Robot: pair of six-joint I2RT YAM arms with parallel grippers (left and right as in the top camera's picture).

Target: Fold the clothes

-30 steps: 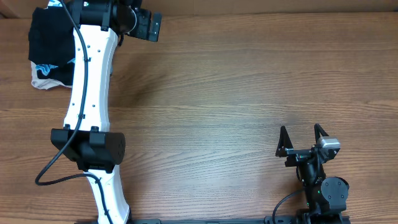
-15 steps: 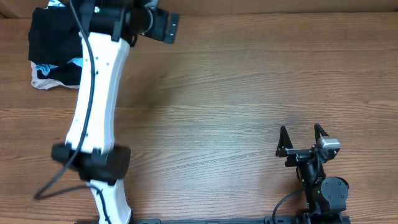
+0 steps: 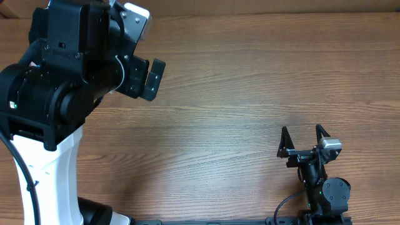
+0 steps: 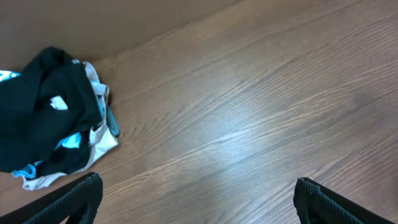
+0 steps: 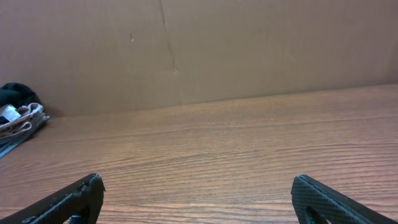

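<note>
1. At the left gripper [image 4: 199, 196]: jaws spread wide, clamped on nothing, with only bare tabletop [image 4: 261, 106] between the two dark fingertips [image 4: 87, 190] in the left wrist view.
2. From overhead, the left gripper [image 3: 145, 78] raised above the far left part of the tabletop, close to the camera; the bulky black-and-white left arm [image 3: 47, 100] fills that corner of the view.
3. At the right gripper [image 3: 302, 132]: jaws likewise wide apart, clamped on nothing; sits low near the front right edge of the tabletop, pointing toward the far side.
4. In the right wrist view, the right gripper [image 5: 198, 193] faces across open wood toward a brown cardboard wall [image 5: 249, 50].
5. Further out, the clothes [image 4: 37, 118]: black, crumpled in a heap at the far left of the tabletop, close to the wall, with a small white print [image 4: 58, 102] on the upper side. Well apart from both grippers, touched by neither.
6. Under and beside the clothes: light-blue cloth [image 4: 71, 142] peeking out, and a pale garment [image 4: 102, 134] along the right and lower edge of the heap.
7. At the left edge of the right wrist view, the clothes [image 5: 13, 94] seen as a dark lump; from overhead, hidden behind the left arm.
</note>
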